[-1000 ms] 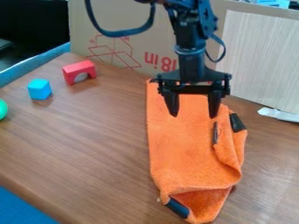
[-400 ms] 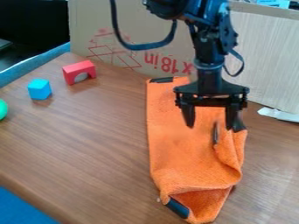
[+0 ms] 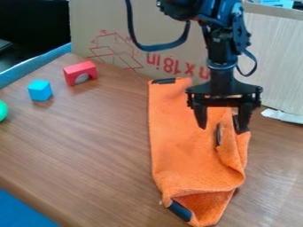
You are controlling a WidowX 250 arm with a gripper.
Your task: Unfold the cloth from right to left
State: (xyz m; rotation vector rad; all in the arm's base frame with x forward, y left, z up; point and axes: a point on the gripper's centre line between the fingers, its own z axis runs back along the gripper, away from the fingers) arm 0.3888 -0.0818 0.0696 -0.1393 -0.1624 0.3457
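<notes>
My claw [image 3: 222, 129] hangs fingertips down over the right part of the orange cloth [image 3: 180, 142], toward its far end. Its two fingers stand wide apart, with nothing gripped between them; I cannot tell whether their tips touch the fabric. The cloth lies lengthwise on the brown wooden table [image 3: 89, 150], its left edge fairly straight, its right side folded and rumpled, its near end narrowing to a crumpled point. Dark patches mark its far-left corner and near end. At the view's left are a red arch [image 3: 79, 70], a blue cube [image 3: 40, 91] and a green ball [image 3: 2, 110].
</notes>
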